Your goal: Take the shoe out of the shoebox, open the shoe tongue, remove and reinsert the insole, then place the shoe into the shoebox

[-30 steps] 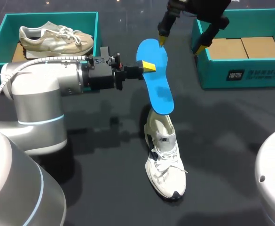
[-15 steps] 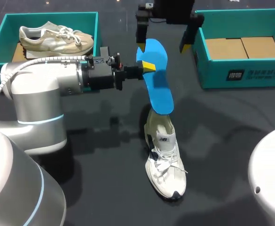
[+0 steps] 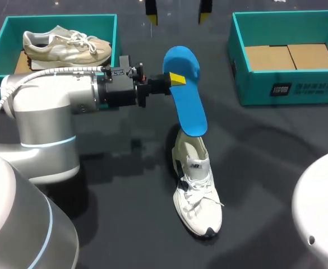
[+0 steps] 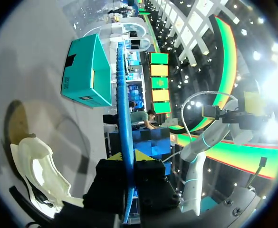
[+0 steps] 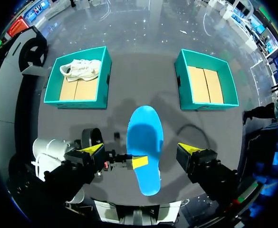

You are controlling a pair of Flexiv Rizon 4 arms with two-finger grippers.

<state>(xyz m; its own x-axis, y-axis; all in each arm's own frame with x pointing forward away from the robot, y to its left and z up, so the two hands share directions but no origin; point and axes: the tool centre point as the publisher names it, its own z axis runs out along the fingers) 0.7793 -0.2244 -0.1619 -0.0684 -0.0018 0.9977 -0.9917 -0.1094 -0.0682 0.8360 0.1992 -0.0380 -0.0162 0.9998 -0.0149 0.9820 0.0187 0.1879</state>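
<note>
The left arm (image 3: 68,98) is reaching in from the left side. Its jaws are clamping the blue insole (image 3: 187,98), with one yellow fingertip (image 3: 176,78) showing against the insole's face.

The insole is hanging tilted in the air, its lower end over the heel opening of the white shoe (image 3: 197,196). Whether the two are touching cannot be determined. In the left wrist view the insole (image 4: 125,109) is showing edge-on between the yellow tips.

The white shoe is lying on the bench (image 3: 124,218), toe toward the robot, between the two shoeboxes.

The right jaws are hovering above the insole, well apart from it. They are standing wide apart, and their fingertips (image 5: 92,150) are touching no object.

The left shoebox (image 3: 1,50) is holding a beige shoe (image 3: 65,45). The right shoebox (image 3: 287,92) is holding cardboard panels (image 3: 290,56).
</note>
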